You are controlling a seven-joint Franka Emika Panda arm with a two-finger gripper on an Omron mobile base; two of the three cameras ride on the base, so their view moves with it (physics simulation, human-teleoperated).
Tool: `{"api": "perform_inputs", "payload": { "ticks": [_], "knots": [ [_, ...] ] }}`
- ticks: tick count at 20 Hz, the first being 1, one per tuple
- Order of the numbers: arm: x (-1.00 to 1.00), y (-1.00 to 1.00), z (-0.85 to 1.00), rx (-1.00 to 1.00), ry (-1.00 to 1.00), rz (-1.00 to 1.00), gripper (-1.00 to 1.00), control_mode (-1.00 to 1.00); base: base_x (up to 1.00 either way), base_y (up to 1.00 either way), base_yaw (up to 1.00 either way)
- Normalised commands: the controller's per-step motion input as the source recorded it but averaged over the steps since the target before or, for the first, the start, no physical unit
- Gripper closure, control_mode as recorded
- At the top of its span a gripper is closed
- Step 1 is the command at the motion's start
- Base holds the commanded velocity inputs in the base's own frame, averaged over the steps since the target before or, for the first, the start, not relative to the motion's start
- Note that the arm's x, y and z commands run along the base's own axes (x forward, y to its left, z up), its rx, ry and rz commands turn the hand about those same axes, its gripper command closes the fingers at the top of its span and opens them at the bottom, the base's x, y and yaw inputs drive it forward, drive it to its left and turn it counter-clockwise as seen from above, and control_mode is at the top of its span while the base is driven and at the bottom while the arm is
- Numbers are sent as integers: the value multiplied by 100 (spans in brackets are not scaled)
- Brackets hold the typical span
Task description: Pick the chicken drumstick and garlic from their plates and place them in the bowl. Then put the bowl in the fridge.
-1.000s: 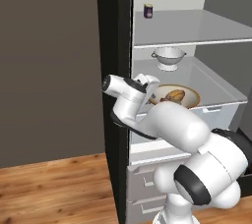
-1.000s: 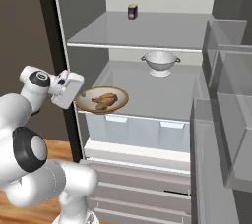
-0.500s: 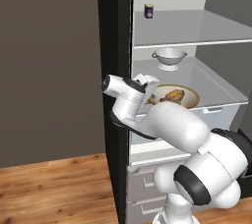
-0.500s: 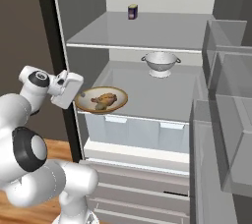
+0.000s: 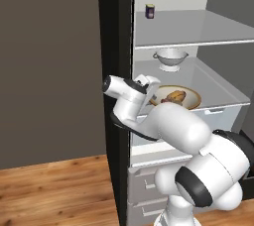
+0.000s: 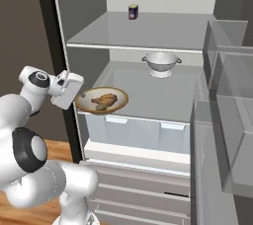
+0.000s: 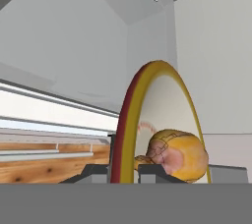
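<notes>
My gripper (image 6: 81, 95) is shut on the near rim of the beige bowl (image 6: 116, 96), which it holds level just over the fridge's (image 5: 116, 46) middle glass shelf (image 6: 158, 98). The golden-brown chicken drumstick (image 6: 104, 101) lies in the bowl. From the left base view, the gripper (image 5: 150, 96) sits at the bowl's (image 5: 191, 98) left edge, and the drumstick (image 5: 173, 96) is near its centre. In the hand view the bowl's rim (image 7: 129, 110) stands between the fingertips of my gripper (image 7: 123, 171), with the drumstick (image 7: 179, 154) close behind. I cannot make out the garlic. The plates are out of view.
A steel bowl with handles (image 6: 160, 63) stands at the back of the same shelf. A small can (image 6: 133, 12) sits on the shelf above. Translucent drawers (image 6: 138, 135) lie below, door bins (image 6: 227, 95) stand to the right, and the fridge's black side wall (image 5: 119, 121) is beside my forearm.
</notes>
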Motion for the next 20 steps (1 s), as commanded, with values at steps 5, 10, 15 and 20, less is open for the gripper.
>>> {"api": "perform_inputs", "payload": {
  "ticks": [5,10,15,20],
  "knots": [
    [0,0,0,0,0,0,100,-100,0,0,0],
    [0,-1,0,0,0,0,100,-100,0,0,0],
    [-1,-22,1,4,-1,7,100,-100,0,0,0],
    [0,-27,5,1,0,12,100,-100,0,0,0]
  ]
}}
